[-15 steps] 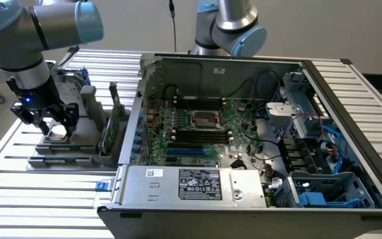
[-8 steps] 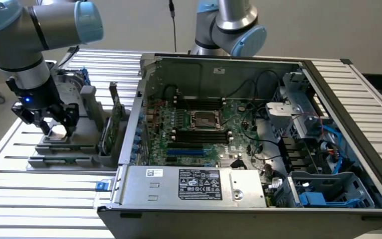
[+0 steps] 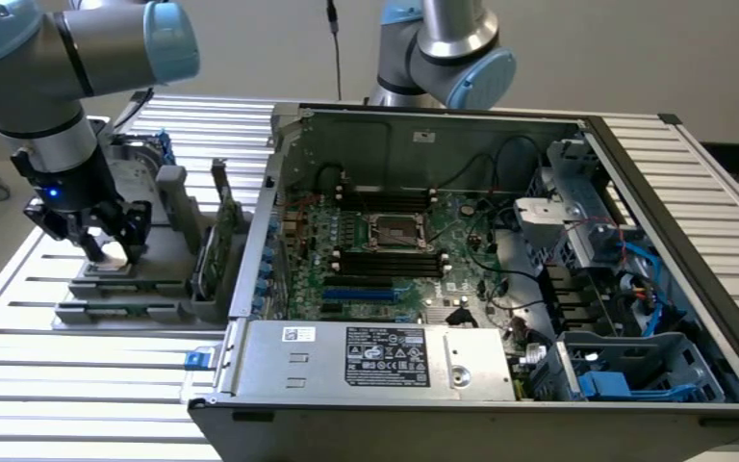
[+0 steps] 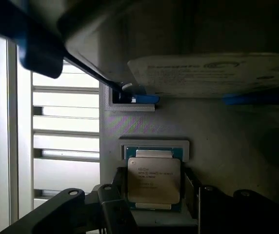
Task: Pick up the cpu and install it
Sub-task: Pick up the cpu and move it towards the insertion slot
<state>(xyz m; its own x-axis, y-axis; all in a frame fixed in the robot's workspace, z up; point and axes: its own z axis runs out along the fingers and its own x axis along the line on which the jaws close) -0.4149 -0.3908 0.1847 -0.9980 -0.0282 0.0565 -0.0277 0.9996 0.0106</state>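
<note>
The cpu (image 4: 154,179), a small square chip with a pale silvery top, lies flat in a recess of the grey holder (image 4: 227,146). My gripper (image 4: 155,192) is down over it, with one dark finger (image 4: 121,189) at each of two opposite edges; the jaws are closed on it. In the exterior view the gripper (image 3: 103,252) is at the grey holder (image 3: 119,284) on the exterior view's left, with the cpu (image 3: 113,256) pale between its fingers. The dark metal-framed socket (image 3: 393,229) sits on the motherboard inside the open computer case (image 3: 344,361).
A silver hard drive (image 4: 212,73) with blue frame parts stands just beyond the cpu on the same holder. Upright cards (image 3: 222,245) stand in racks between holder and case. A second robot arm (image 3: 453,58) rises behind the case. The slatted table (image 3: 88,385) lies around everything.
</note>
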